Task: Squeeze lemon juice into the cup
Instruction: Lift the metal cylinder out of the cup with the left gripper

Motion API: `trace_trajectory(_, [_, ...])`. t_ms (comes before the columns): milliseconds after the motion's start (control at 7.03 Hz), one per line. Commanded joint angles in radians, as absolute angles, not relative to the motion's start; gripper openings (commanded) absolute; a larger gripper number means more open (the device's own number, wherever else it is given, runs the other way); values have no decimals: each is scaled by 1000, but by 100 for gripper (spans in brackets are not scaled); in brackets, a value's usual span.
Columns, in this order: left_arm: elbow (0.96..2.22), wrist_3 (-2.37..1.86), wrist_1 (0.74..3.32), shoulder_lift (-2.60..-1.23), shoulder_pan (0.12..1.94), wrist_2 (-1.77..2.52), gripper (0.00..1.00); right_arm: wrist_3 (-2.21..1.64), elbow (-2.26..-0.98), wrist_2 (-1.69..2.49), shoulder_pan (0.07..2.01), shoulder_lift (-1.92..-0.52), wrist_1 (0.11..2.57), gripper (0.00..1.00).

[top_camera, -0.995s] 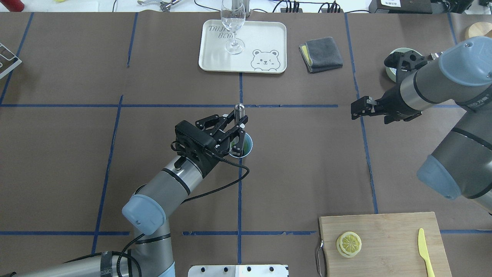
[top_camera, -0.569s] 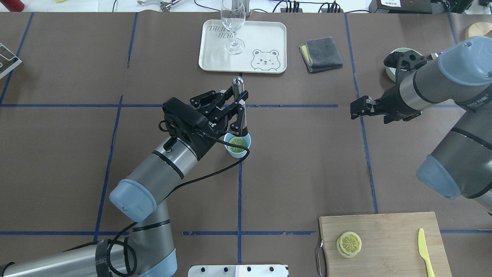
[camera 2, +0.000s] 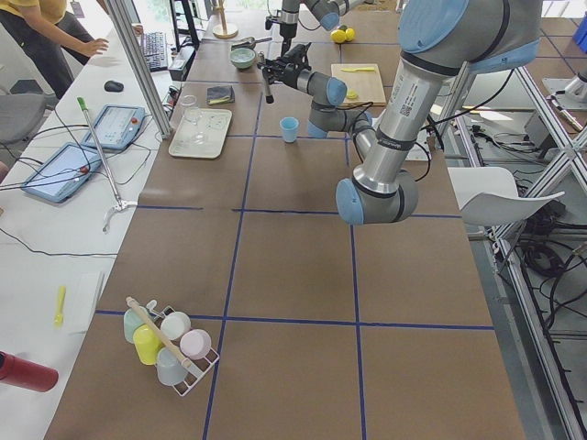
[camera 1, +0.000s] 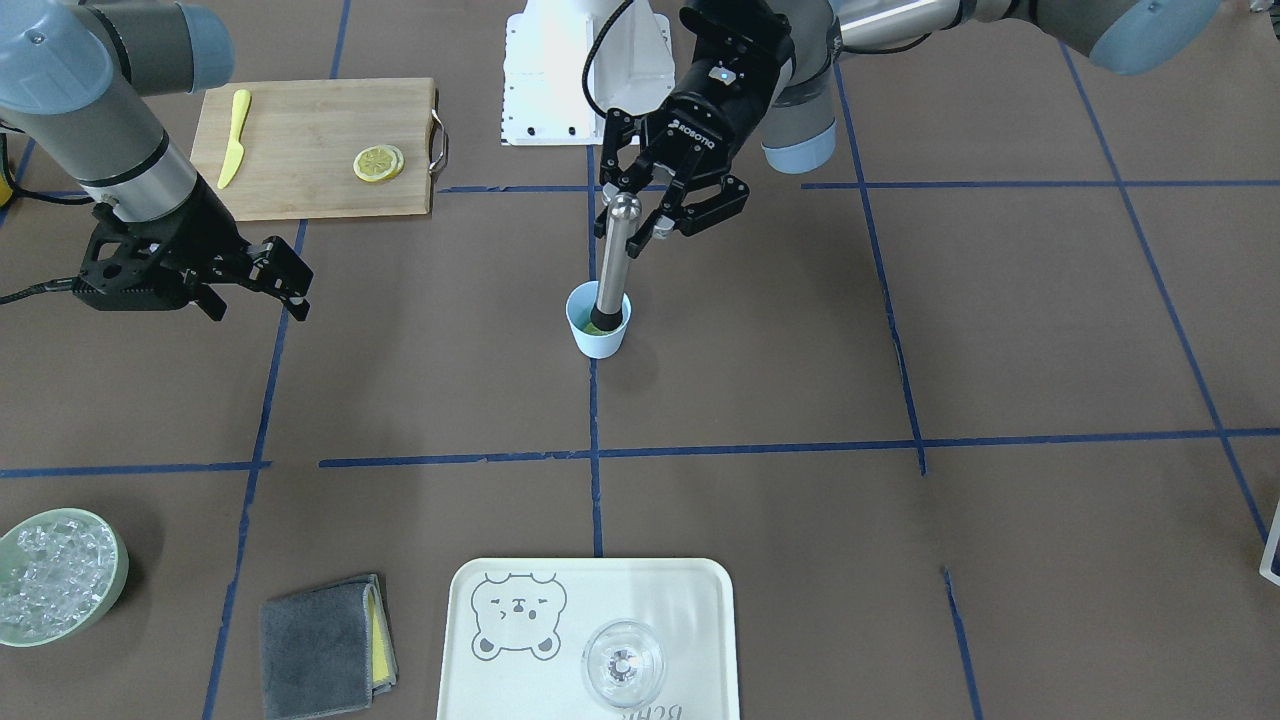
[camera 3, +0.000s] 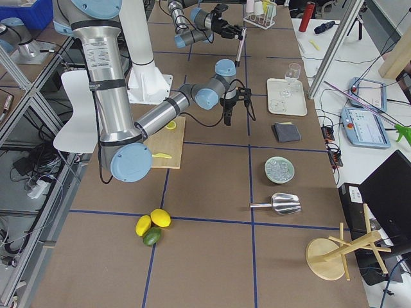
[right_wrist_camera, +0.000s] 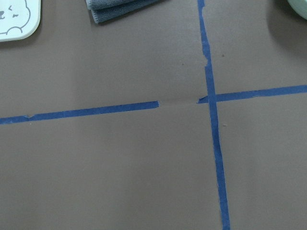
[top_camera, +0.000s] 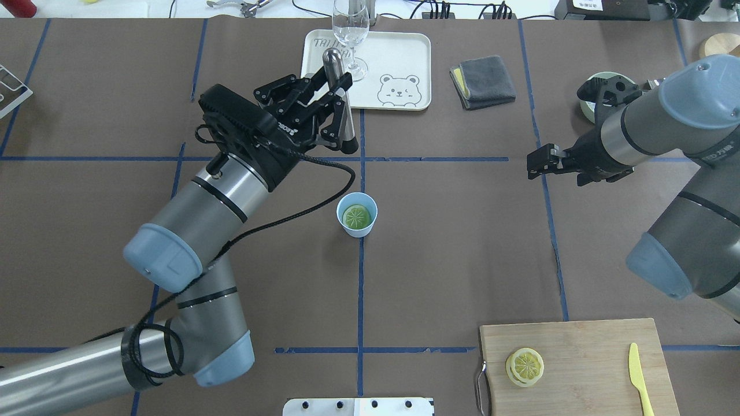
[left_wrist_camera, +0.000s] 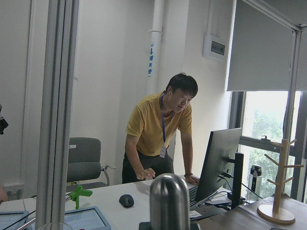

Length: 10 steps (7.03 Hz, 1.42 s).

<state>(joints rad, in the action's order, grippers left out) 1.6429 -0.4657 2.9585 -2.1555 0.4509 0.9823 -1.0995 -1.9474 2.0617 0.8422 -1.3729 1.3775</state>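
The pale blue cup (top_camera: 356, 232) stands at the table's middle, also in the front view (camera 1: 598, 345). A lemon slice (top_camera: 356, 216) lies flat inside it. My left gripper (top_camera: 342, 112) is shut on a metal muddler (top_camera: 334, 65) and holds it tilted, lifted clear above the cup. In the front view (camera 1: 632, 222) the muddler's (camera 1: 610, 270) lower end overlaps the cup's mouth. Its rounded top fills the bottom of the left wrist view (left_wrist_camera: 169, 201). My right gripper (top_camera: 537, 163) hovers open and empty far to the right (camera 1: 285, 278).
A cutting board (top_camera: 589, 346) at the front right holds stacked lemon slices (top_camera: 525, 366) and a yellow knife (top_camera: 640, 378). A tray (top_camera: 399, 58) with a clear glass (top_camera: 350, 34), a grey cloth (top_camera: 483, 81) and a green ice bowl (camera 1: 55, 575) stand at the far side.
My left gripper has lifted the muddler out of the cup and carried it up toward the tray. The lemon slice in the cup now shows whole. The right arm has not moved.
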Motion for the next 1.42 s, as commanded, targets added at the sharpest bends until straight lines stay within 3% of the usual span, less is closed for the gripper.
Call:
trace_trajectory(0, [1647,-547,2842,-2096,596,1233,0,-1104,-1944,2062,842,-1373,1378,100])
trace_trajectory(427, [1658,-665,2685,-1953,722,1449,0,-1106,-1942,2060,842,-1368,1378,100])
trace_trajectory(853, [1669,-874,2380,-1901,992,2042,0,-1106,-1944,2060,842,-1368,1376,100])
trace_trajectory(1280, [1689,-851,2125,-1709,993,2040,0,-1106,-1945,2060,842,-1370,1376,100])
